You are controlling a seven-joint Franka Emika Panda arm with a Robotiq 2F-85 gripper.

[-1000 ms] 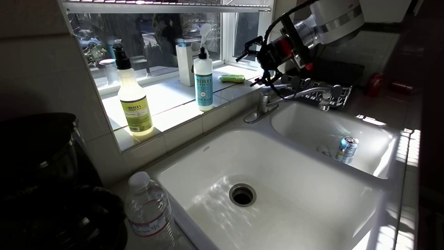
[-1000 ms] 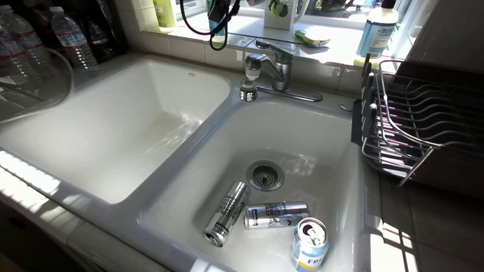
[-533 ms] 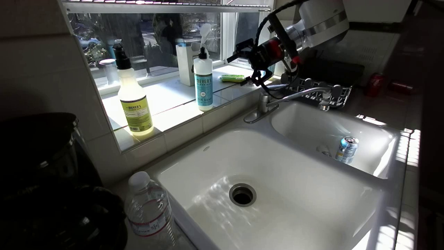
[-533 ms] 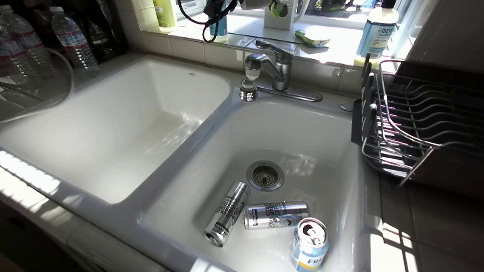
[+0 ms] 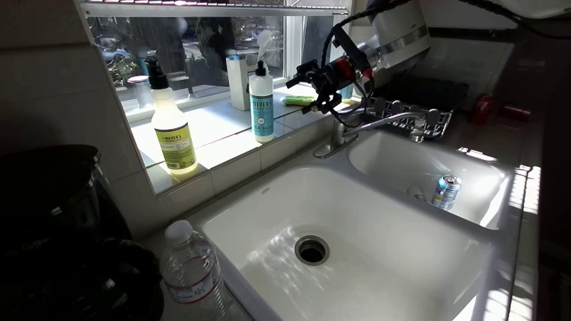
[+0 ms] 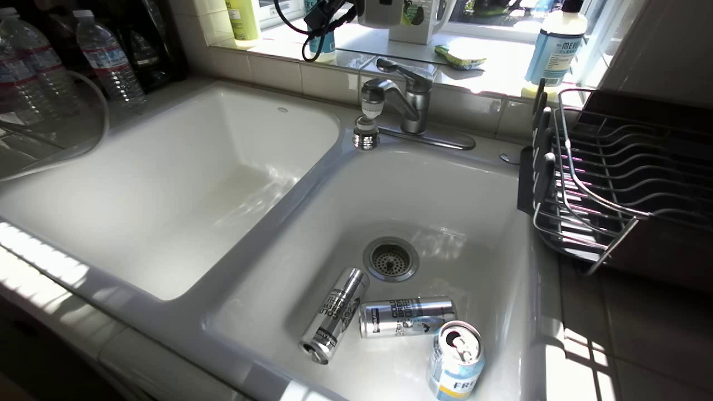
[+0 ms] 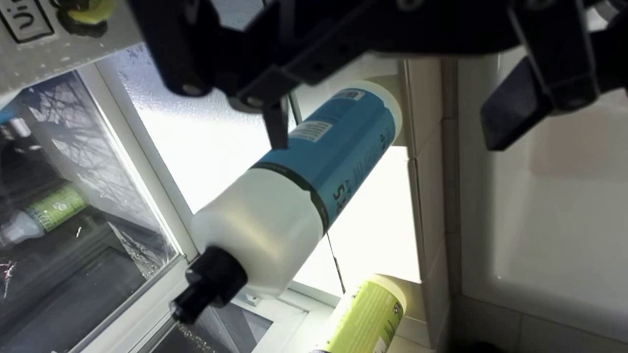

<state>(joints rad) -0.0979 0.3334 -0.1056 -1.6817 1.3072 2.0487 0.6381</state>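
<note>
Gripper empty, jaws spread wide. Nearest thing: teal-labelled bottle, black nozzle cap, standing upright on the tiled windowsill; apart from the gripper in an exterior view. Label reads MEYER'S, SOAP lower down. Wrist view catches barcode and small white text block, print too blurred to read.

Close by, nearer the glass: white pitcher with fruit picture; boxed lettering on it in wrist view, cut off at the edge. Green-and-yellow packet or sponge farther along, cannot tell which.

To either side: yellow-green bottle, MEYER'S again; blue-labelled bottle, MEYE visible and CLEAN beneath, near the dish rack.

Down in the sink: two silver cans lying on their sides, print too blurred to read; light-blue can upright, opened, marked FR before the word curves off.

Beside the sink, clear water bottle with white cap, red-banded label, lettering only partly legible. Black appliance next to it, mostly in shadow.
</note>
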